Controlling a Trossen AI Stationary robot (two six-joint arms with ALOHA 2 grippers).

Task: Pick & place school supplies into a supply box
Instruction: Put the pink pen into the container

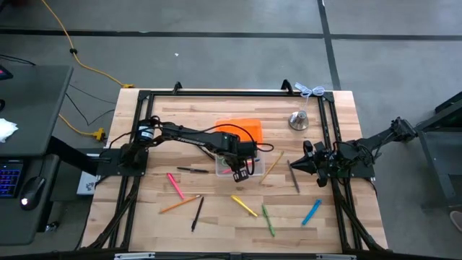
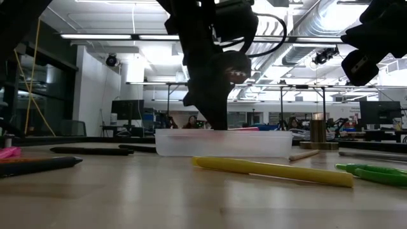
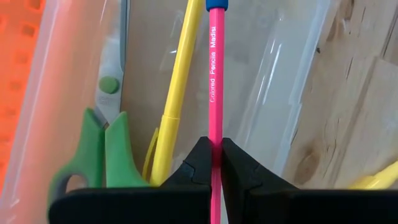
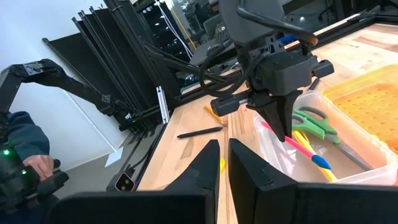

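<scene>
Left fingers (image 3: 215,163) pinch a pink pencil (image 3: 215,74) over the supply box (image 1: 253,160) — right fingers (image 4: 224,163) closed, empty.

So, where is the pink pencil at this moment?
The left gripper holds the pink pencil over the open supply box at the table's centre, its tip reaching in beside the yellow pen and green-handled scissors.

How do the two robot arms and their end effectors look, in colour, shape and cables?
Both arms are dark, nearly black, built of slim jointed links. The left arm carries a black cable looping along it and a small blue-white mark near its base. The left end effector has two matte black wedge-shaped fingers tapering to blunt tips. The right end effector has the same black tapered fingers.
</scene>
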